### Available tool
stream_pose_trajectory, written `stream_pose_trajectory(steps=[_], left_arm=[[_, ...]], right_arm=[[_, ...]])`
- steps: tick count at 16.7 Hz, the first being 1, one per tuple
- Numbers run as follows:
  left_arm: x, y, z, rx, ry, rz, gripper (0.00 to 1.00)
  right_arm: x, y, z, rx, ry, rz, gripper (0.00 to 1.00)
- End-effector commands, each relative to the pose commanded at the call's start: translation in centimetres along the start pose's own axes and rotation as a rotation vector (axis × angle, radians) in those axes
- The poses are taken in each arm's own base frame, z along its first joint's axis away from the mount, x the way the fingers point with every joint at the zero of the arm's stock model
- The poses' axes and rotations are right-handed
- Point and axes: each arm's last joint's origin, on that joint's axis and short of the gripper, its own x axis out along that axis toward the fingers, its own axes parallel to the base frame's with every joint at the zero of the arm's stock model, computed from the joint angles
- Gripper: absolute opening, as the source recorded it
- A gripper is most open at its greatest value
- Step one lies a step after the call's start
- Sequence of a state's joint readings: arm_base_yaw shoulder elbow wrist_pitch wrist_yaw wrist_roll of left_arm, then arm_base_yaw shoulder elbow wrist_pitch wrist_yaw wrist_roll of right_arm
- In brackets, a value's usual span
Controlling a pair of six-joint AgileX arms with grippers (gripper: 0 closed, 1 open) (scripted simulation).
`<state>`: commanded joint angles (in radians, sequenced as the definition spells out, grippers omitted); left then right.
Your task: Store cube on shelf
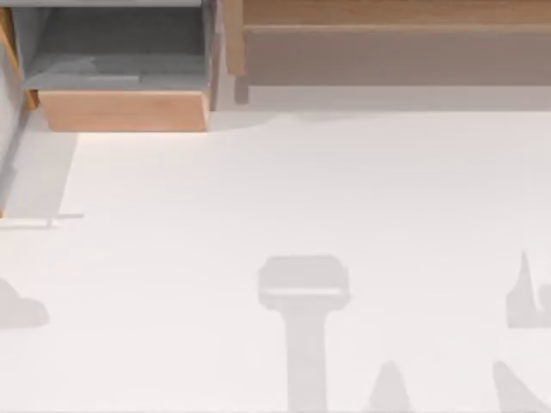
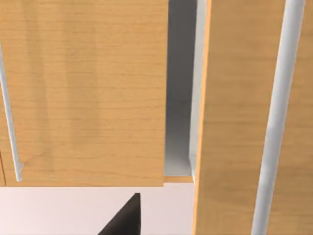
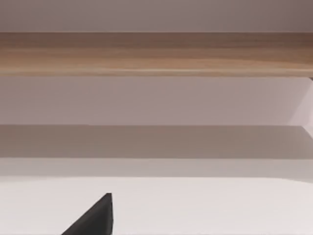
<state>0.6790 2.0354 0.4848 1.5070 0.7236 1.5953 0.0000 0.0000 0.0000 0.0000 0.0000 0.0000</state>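
One shelf (image 1: pixel 387 17) and one grey-lined box compartment (image 1: pixel 120 52) stand at the far edge of the white bench (image 1: pixel 284 189).

The shelf is a long tan top board over an open, shadowed space; the compartment, with a light-wood frame, sits just beside the shelf's left end. In the left wrist view, one dark finger tip (image 2: pixel 124 220) shows before wood panels; in the right wrist view, another (image 3: pixel 95 218) shows before the shelf. Whether either gripper's fingers are apart or together cannot be told.
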Motion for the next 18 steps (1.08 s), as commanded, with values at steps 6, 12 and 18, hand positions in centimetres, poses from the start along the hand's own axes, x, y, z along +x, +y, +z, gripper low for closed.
stream_pose_trajectory(steps=[6, 12, 18], left_arm=[[0.0, 0.0, 0.0, 0.0, 0.0, 0.0, 1.0], [-1.1, 0.0, 0.0, 0.002, -0.002, 0.001, 1.0], [-1.8, -0.1, 0.1, -0.002, -0.004, -0.002, 1.0]], right_arm=[[0.0, 0.0, 0.0, 0.0, 0.0, 0.0, 1.0], [0.0, 0.0, 0.0, 0.0, 0.0, 0.0, 1.0], [0.0, 0.0, 0.0, 0.0, 0.0, 0.0, 1.0]])
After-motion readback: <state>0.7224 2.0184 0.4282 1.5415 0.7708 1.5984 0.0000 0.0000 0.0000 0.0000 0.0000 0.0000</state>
